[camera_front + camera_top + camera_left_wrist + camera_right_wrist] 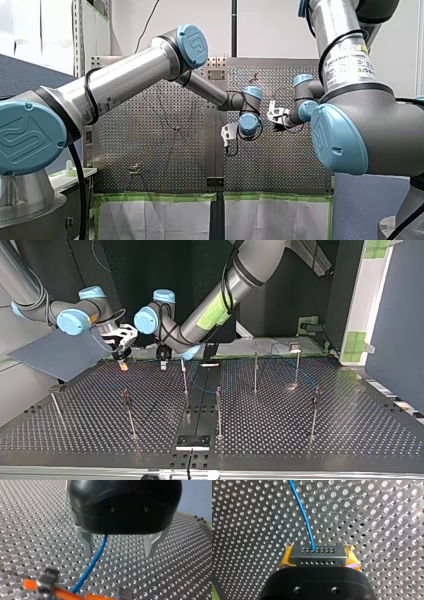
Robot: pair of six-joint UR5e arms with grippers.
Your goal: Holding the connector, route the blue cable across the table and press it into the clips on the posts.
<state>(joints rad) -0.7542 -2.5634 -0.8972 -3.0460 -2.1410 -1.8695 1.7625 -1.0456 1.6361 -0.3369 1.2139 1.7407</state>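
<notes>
Right gripper (318, 552), black housing closest to the lens: yellow pads (284, 560) clamped on either end of the connector (317, 558). Status: holding.

Connector: small grey block with two rows of holes on its face. Judged rigid and light. It sits square between the pads. The hard body looks like the only part fit to be squeezed, so the present hold seems right.

Blue cable (305, 517): thin. It leaves the connector's middle and curves away ahead of the right gripper over the perforated worktop (382, 530). Judged limp and light with a little spring, so it will trail and sag rather than push, and wants tension from the connector end. The jacket is likely slippery against metal. A sharp bend at the connector exit risks damage.

Left gripper (120, 551): metal fingers (86, 542) spread apart, gripping nothing. The cable runs between them, nearer one finger.

Posts (218, 410): slender uprights ahead of both grippers. Their clips are too small to make out. A loose blue curve lies among the farther ones.
</notes>
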